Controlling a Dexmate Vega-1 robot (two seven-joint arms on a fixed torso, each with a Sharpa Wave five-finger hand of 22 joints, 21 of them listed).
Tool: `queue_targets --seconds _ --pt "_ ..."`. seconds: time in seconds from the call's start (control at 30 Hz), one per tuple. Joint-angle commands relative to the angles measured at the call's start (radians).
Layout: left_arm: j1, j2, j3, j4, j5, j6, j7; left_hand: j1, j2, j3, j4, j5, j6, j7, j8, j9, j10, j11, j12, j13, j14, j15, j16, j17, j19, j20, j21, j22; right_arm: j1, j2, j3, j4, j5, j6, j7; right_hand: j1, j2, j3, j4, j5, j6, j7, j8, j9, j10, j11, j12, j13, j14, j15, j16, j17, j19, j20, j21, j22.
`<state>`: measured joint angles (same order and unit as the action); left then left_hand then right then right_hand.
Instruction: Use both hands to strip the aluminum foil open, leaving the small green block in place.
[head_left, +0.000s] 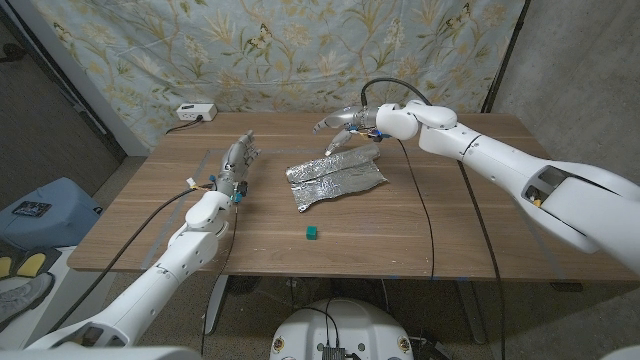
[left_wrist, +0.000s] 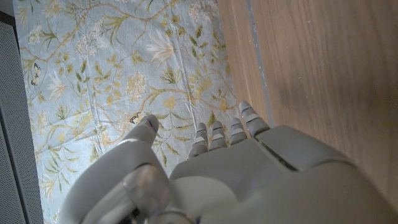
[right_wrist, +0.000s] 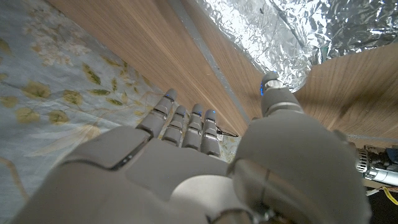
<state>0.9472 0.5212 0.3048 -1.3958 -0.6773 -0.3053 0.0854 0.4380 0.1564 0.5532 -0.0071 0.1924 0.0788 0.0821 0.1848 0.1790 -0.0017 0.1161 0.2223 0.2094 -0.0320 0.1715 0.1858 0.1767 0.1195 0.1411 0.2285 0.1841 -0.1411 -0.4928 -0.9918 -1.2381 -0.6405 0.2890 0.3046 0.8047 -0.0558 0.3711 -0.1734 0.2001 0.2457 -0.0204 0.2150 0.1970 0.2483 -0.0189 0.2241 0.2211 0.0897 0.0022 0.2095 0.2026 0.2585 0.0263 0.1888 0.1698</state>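
A crumpled sheet of aluminum foil (head_left: 337, 178) lies spread open on the middle of the wooden table (head_left: 420, 230). The small green block (head_left: 312, 233) sits bare on the wood, in front of the foil and apart from it. My right hand (head_left: 345, 125) hovers just behind the foil's far edge, fingers spread, holding nothing. In the right wrist view that hand (right_wrist: 205, 168) reaches toward the foil (right_wrist: 280, 31) without touching it. My left hand (head_left: 238, 160) stands left of the foil, empty, fingers extended; the same hand (left_wrist: 205, 174) fills the left wrist view's lower part.
A white power strip (head_left: 195, 112) lies at the table's far left corner. A floral cloth (head_left: 300, 50) hangs behind the table. Black cables (head_left: 425, 200) trail along both arms over the wood.
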Motion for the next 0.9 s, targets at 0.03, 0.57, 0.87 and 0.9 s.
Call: queue_targets --seconds 0.03,0.57,0.87,0.9 --pt "-0.014 -0.016 0.010 0.009 0.005 0.009 0.011 -0.004 0.007 0.005 -0.009 0.004 0.008 0.002 0.006 0.003 0.010 0.002 0.005 0.000 0.009 0.001 0.002 0.003 0.007 0.004 -0.002 0.003 0.038 0.036 -0.044 0.108 -0.032 0.039 -0.048 0.015 -0.002 -0.001 0.005 0.007 0.027 -0.006 0.014 0.003 0.028 -0.005 0.015 0.007 0.013 -0.012 0.011 0.004 0.001 -0.009 0.005 0.004" --pt "-0.022 -0.023 0.010 0.029 0.000 0.017 0.016 -0.006 0.008 0.008 -0.012 0.004 0.009 0.002 0.005 0.004 0.008 0.002 0.004 0.000 0.011 0.001 0.001 0.003 0.007 0.003 -0.003 0.004 0.089 0.091 -0.122 0.276 -0.056 0.089 -0.091 0.021 -0.009 -0.009 0.014 0.009 0.054 -0.025 0.019 0.005 0.053 -0.032 0.020 0.019 0.032 -0.029 0.022 0.009 -0.003 -0.024 0.005 0.005" --pt "-0.035 -0.026 0.013 0.049 -0.002 0.027 0.012 -0.007 0.008 0.010 -0.013 0.005 0.008 0.001 0.005 0.004 0.009 0.003 0.004 0.000 0.010 0.002 0.001 0.004 0.007 0.004 -0.003 0.004 0.101 0.089 -0.147 0.302 -0.044 0.098 -0.068 0.011 -0.011 -0.016 0.021 0.009 0.033 -0.024 0.008 0.006 0.030 -0.030 0.009 0.022 0.013 -0.024 0.016 0.013 -0.022 -0.024 0.000 0.006" --pt "-0.035 -0.026 0.013 0.049 -0.002 0.027 0.012 -0.008 0.008 0.010 -0.013 0.005 0.008 0.001 0.005 0.004 0.009 0.003 0.004 0.000 0.010 0.002 0.001 0.004 0.007 0.003 -0.003 0.004 0.101 0.088 -0.148 0.302 -0.043 0.097 -0.068 0.011 -0.011 -0.017 0.021 0.009 0.032 -0.023 0.008 0.006 0.030 -0.031 0.009 0.022 0.012 -0.024 0.016 0.013 -0.023 -0.024 0.000 0.006"
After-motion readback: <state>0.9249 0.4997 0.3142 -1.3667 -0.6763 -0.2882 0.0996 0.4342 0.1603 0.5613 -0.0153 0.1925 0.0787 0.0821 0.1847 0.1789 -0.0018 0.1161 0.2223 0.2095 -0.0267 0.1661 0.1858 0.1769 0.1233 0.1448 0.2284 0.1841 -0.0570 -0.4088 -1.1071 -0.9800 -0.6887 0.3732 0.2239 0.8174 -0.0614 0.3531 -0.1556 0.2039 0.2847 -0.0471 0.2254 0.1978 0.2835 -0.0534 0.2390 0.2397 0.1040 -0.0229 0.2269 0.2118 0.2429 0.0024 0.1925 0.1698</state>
